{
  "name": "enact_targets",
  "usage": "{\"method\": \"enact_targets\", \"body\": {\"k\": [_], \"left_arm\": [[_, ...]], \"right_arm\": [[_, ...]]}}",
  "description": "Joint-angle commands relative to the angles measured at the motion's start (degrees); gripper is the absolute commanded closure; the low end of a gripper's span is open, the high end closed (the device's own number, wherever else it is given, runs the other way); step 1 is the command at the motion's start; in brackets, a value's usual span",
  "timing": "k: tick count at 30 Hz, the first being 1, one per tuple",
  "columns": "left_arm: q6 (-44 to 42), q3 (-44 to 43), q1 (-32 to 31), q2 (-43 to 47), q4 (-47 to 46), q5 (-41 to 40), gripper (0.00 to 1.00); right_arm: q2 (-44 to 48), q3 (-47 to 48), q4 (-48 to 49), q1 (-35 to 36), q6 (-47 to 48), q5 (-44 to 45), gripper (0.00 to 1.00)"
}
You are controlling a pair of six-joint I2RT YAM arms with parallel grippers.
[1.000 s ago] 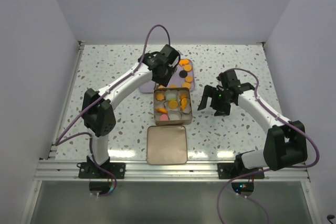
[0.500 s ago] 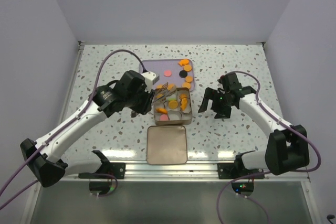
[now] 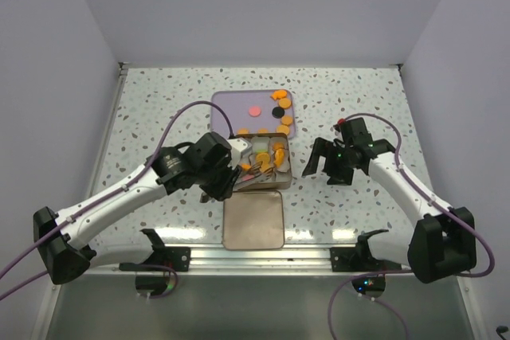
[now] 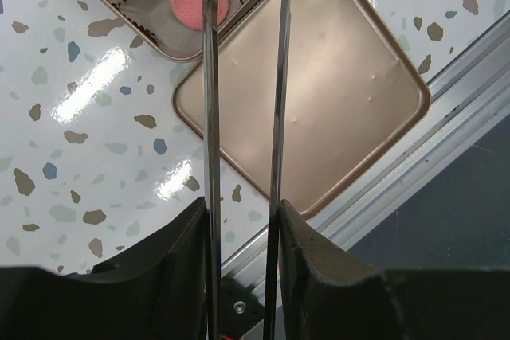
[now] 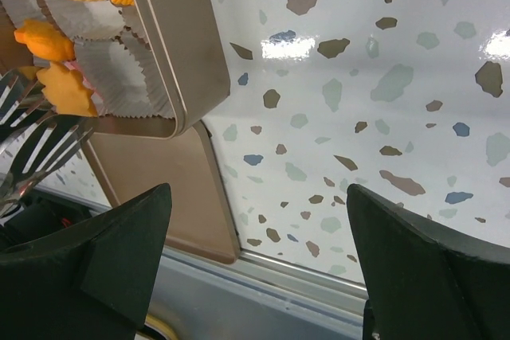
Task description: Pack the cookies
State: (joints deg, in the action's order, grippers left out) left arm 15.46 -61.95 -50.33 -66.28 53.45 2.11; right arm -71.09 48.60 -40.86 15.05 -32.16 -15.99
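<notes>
Left gripper (image 4: 243, 219) has swung off the purple tray (image 3: 227, 109) to the tin's (image 3: 289, 166) 8 o'clock corner, clenched on the tongs (image 4: 209, 77) (can't tell if they carry anything). So probably another drop-off. Cookies (image 3: 279, 95): some in the tin, the rest on the tray at 12. Right gripper (image 5: 255, 205) is spread wide and empty at 3.

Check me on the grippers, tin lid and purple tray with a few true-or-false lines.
1. The right gripper is open and empty. True.
2. The lid is on the tin. False: it lies flat on the table, on the tin's near side.
3. The left gripper is shut on tongs. True.
4. The purple tray is empty. False: orange cookies, a pink one and a black one lie on it.
</notes>
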Motion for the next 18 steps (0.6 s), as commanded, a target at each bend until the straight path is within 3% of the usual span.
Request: {"method": "enact_targets", "body": {"k": [1,18], "left_arm": [[0.27,-0.36,-0.56,0.28,0.51,-0.97,0.62],[0.00,0.25,-1.09,-0.08,0.69,-0.97,0.57]], "right_arm": [[2.27,0.00,-1.24,-0.11,0.26,0.34,0.06],[3.24,-0.43,-1.77,-0.19,0.26,0.70,0.05]]}}
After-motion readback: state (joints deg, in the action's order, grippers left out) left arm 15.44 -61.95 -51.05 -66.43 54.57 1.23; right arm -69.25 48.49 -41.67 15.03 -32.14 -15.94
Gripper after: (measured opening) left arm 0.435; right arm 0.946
